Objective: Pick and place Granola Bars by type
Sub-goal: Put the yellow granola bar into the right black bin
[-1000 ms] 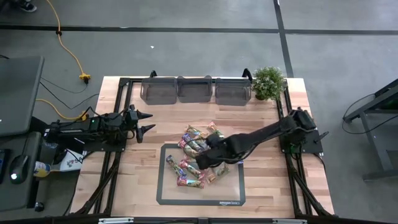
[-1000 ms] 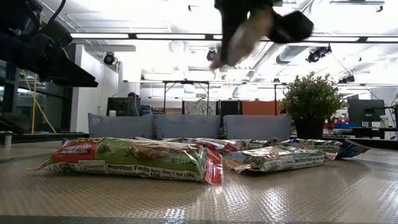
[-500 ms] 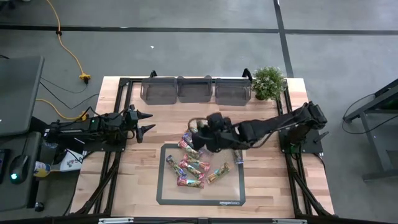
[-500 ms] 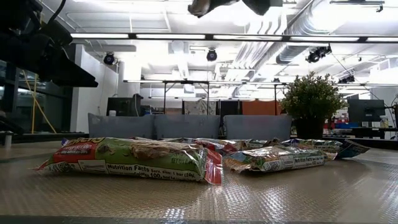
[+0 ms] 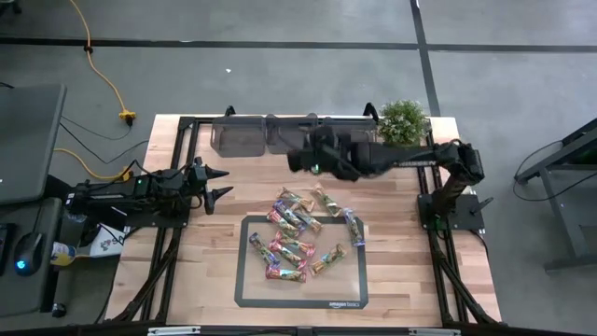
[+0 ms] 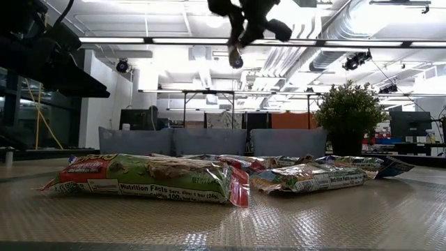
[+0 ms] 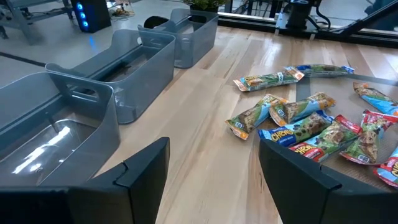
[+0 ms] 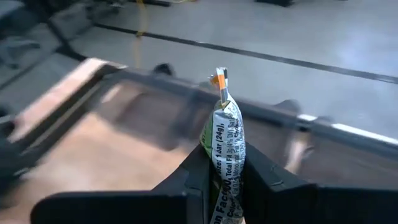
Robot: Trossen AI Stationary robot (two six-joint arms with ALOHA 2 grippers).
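The left gripper (image 5: 217,182) waits at the table's left, fingers spread and empty. The shiny-wrapped granola bars (image 5: 300,233) lie mid-table. The right gripper (image 5: 300,161) has swung from that pile toward the grey translucent plastic bins (image 5: 291,135), pinching a green-tan wrapped bar (image 8: 224,149); release looks next.

Granola bars (image 5: 297,233): shiny red, green and blue wrappers, heaped flat mid-surface | one green-tan bar (image 8: 224,151): upright, pinched in raised jaws

Two dark jointed arms, black angular pincer fingers (image 7: 146,174), matte casings
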